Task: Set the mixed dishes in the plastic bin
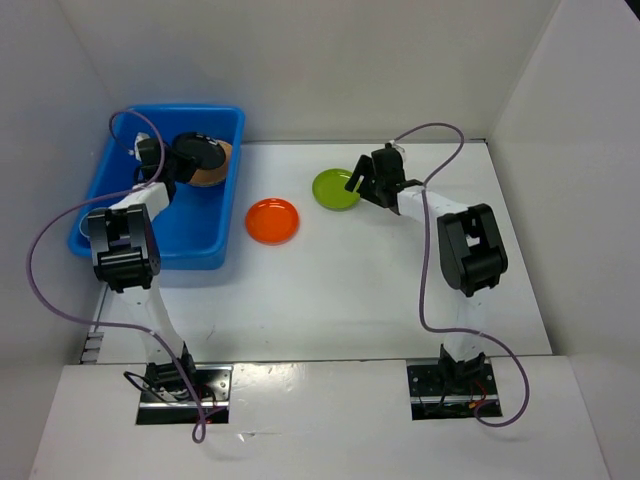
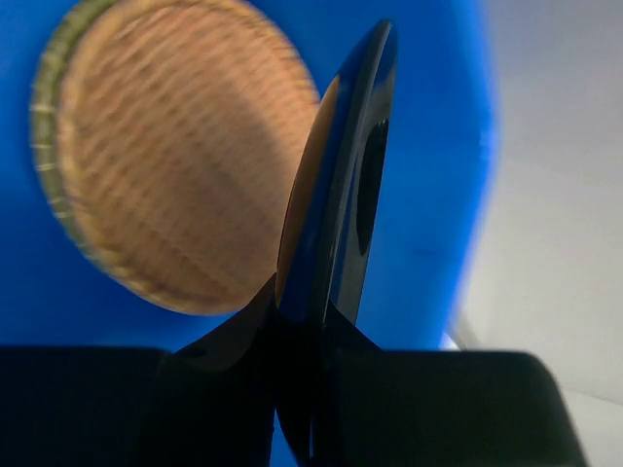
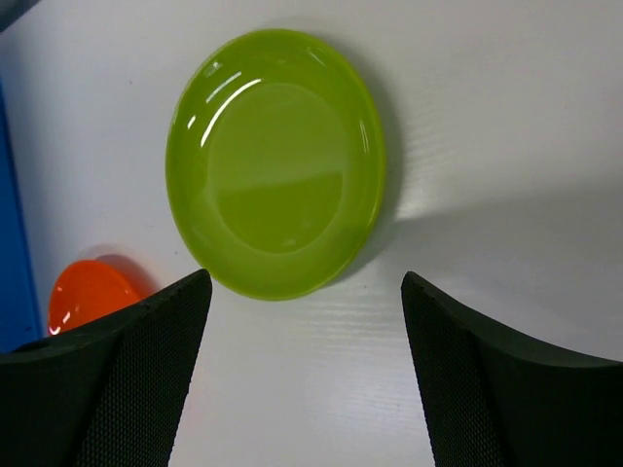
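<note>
We take the blue plastic bin [image 1: 160,255] as our mark; it stands on the white table [image 1: 350,290], and everything else is placed from it. The left pincer [image 1: 172,165] reaches in over the bin's far half and is pressed together on the rim of the black plate [image 1: 200,152]. The left wrist view shows this plainly: the left pincer [image 2: 307,326] pinches the black plate [image 2: 341,195] by its edge, so we see the dish nearly edge-on, tilted, with the bin's blue wall [image 2: 428,195] behind it. Inside the bin, just behind the black plate, lies a tan woven-look plate [image 2: 175,165], flat on the blue floor; from above only a slice of it [image 1: 222,165] shows past the black one, and we cannot tell whether the two touch. Outside the bin, just to its right, the orange plate [image 1: 273,220] sits flat on the table, apart from the bin wall. Farther right of the bin lies the lime-green plate [image 1: 337,188], also flat. The right pincer [image 1: 358,185] hangs over that plate's far-from-bin edge. Its jaws are spread wide and hold nothing — in the right wrist view the right pincer [image 3: 304,284] frames the lime-green plate [image 3: 277,161] between its dark fingers [image 3: 136,389], with the orange plate [image 3: 88,292] on the bin side.
</note>
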